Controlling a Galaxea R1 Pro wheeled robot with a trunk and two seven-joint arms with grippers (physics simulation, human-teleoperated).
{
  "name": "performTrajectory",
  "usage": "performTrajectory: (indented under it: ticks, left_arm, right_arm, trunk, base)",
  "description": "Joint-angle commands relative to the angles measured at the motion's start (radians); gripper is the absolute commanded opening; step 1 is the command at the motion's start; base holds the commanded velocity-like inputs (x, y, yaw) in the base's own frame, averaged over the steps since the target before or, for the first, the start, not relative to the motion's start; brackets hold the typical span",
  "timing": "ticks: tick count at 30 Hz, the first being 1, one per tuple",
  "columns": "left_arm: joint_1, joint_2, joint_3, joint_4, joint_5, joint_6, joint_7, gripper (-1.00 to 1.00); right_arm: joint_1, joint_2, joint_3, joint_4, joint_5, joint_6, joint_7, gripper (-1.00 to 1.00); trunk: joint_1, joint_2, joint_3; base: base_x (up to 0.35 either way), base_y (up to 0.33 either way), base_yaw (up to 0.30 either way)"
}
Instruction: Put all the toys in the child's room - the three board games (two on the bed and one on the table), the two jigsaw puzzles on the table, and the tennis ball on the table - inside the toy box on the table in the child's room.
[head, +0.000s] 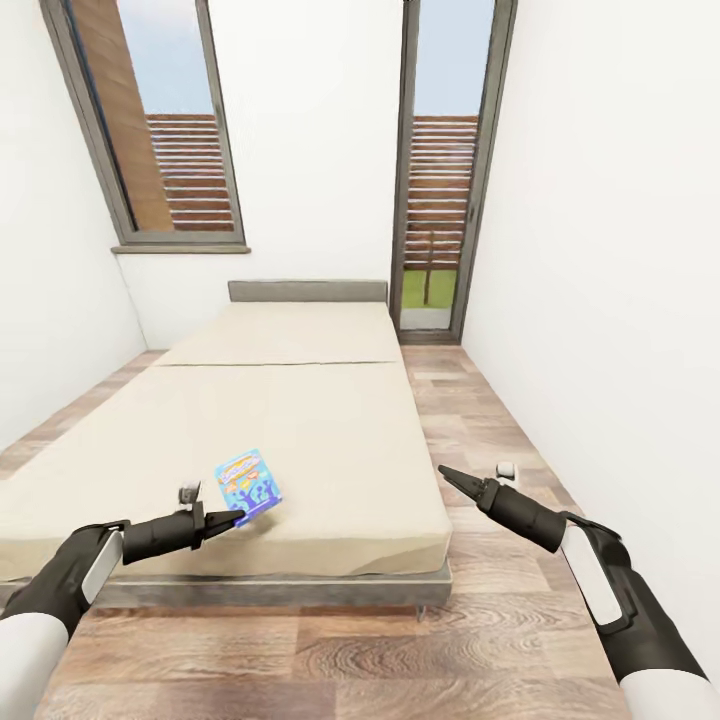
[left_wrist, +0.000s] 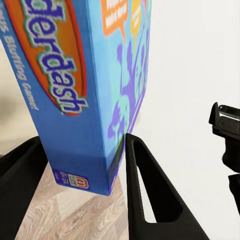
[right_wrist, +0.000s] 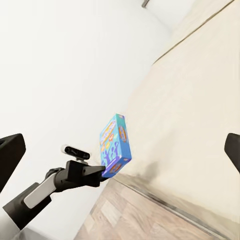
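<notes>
A small blue board game (head: 247, 486) hangs tilted just above the near left part of the bed (head: 300, 420). My left gripper (head: 232, 519) is shut on its lower edge. The left wrist view has the box (left_wrist: 75, 90) wedged between both black fingers (left_wrist: 145, 190). From the right wrist view, the box (right_wrist: 114, 142) and the left gripper (right_wrist: 102, 172) hover over the mattress edge (right_wrist: 200, 115). My right gripper (head: 447, 473) is off the bed's near right corner, open, its fingers (right_wrist: 11, 150) spread wide around nothing.
The beige mattress runs back to a grey headboard (head: 307, 291). A strip of wood floor (head: 480, 430) lies between the bed and the white right wall. A glass door (head: 440, 170) is at the back right and a window (head: 165, 130) at the back left.
</notes>
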Motion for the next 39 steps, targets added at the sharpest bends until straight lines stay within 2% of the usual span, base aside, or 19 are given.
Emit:
performTrajectory:
  ticks: [1, 6, 16, 30, 39]
  left_arm:
    - [-0.001, 0.000, 0.000, -0.002, 0.002, 0.007, -0.001, -1.00]
    - [-0.001, 0.001, 0.000, -0.039, -0.001, 0.036, -0.001, -1.00]
    - [-0.001, 0.009, 0.001, -0.082, -0.006, 0.107, -0.001, -1.00]
    - [-0.001, 0.015, -0.002, -0.084, -0.006, 0.127, -0.001, -1.00]
    - [-0.001, 0.013, -0.003, -0.085, -0.006, 0.128, 0.001, -1.00]
  right_arm:
    - [0.000, 0.000, -0.001, 0.000, -0.004, 0.006, 0.000, 1.00]
    - [0.000, -0.004, -0.001, 0.000, -0.005, 0.006, -0.001, 1.00]
    - [0.000, -0.009, -0.002, 0.001, -0.010, 0.006, -0.001, 1.00]
    - [0.000, -0.009, -0.003, -0.002, -0.007, 0.006, -0.003, 1.00]
    - [0.000, -0.009, -0.003, -0.005, -0.005, 0.007, -0.004, 1.00]
  trunk:
    - [0.000, 0.000, 0.000]
    - [0.000, 0.000, 0.004]
    - [-0.039, 0.070, 0.036]
    - [-0.092, 0.168, 0.080]
    - [-0.127, 0.231, 0.108]
  base:
    - [-0.007, -0.028, 0.235]
    - [-0.003, -0.011, 0.172]
    - [0.000, -0.001, 0.023]
    - [0.000, 0.000, 0.006]
    - [0.000, 0.000, 0.231]
